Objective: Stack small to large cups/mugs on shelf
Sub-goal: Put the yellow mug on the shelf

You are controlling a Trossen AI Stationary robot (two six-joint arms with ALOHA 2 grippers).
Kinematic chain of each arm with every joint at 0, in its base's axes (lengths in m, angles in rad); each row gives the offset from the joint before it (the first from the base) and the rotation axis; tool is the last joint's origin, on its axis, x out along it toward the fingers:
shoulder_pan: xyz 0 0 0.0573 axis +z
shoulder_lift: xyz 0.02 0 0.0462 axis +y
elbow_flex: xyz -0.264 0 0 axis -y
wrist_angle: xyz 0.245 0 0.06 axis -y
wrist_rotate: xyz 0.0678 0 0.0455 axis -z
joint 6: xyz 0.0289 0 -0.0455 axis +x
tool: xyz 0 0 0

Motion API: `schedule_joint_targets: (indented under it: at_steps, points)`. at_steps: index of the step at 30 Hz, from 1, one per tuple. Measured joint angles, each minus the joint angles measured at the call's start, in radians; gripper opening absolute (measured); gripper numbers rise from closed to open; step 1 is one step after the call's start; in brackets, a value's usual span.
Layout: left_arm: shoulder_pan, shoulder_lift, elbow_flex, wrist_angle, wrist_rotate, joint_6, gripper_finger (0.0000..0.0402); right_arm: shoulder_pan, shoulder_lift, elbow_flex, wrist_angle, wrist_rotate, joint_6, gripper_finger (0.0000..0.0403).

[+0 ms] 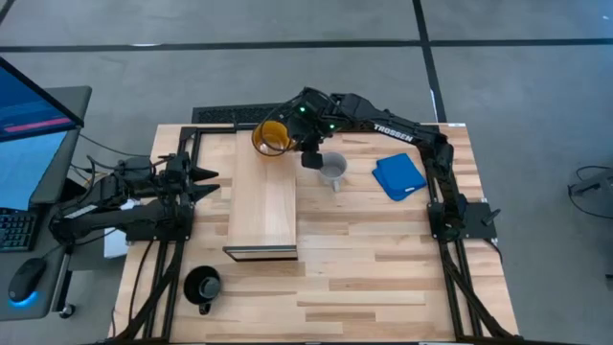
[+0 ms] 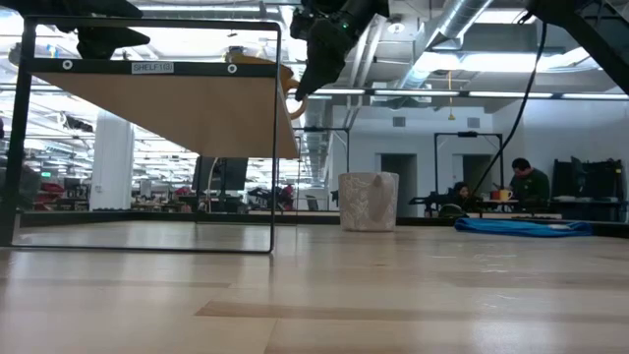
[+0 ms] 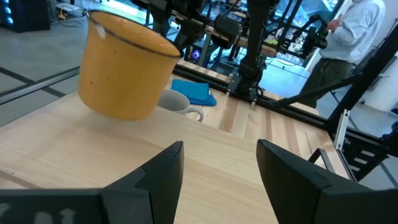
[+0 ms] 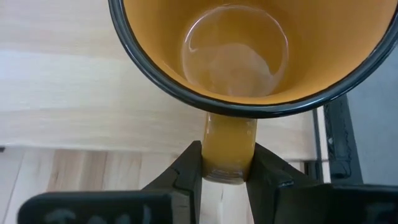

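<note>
Setting: robotics lab in an open industrial hall.
Exposed ceiling ducts point(image 2: 462, 25), grey concrete floor point(image 1: 517, 86), black metal frames point(image 2: 462, 167) standing behind the planked table point(image 1: 383, 259); monitor point(image 1: 29, 125), keyboard point(image 1: 11, 230) and mouse point(image 1: 27, 278) beside it; people seated at benches point(image 2: 526, 187).

Evenly bright overhead; glare from ceiling strip lights point(image 2: 511, 94) in the low view, soft sheen inside the glossy yellow-orange mug point(image 4: 236, 53), blurred near planked wooden tabletop point(image 2: 314, 305)
</note>
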Motion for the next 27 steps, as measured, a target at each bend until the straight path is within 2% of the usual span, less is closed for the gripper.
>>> schedule_joint_targets:
  at_steps: [12, 23, 27]
  points:
    - [0.0, 0.0, 0.0, 0.0, 0.001, -0.014, 0.0194, 0.011, 0.058, 0.002, 0.013, -0.004, 0.014, 0.01]
    - [0.0, 0.0, 0.0, -0.011, 0.023, -0.02, 0.0194, 0.012, 0.061, 0.001, 0.018, 0.003, 0.011, 0.01]
    - [0.0, 0.0, 0.0, -0.014, 0.023, -0.02, 0.0194, 0.012, 0.061, 0.001, 0.016, 0.023, 0.009, 0.0123]
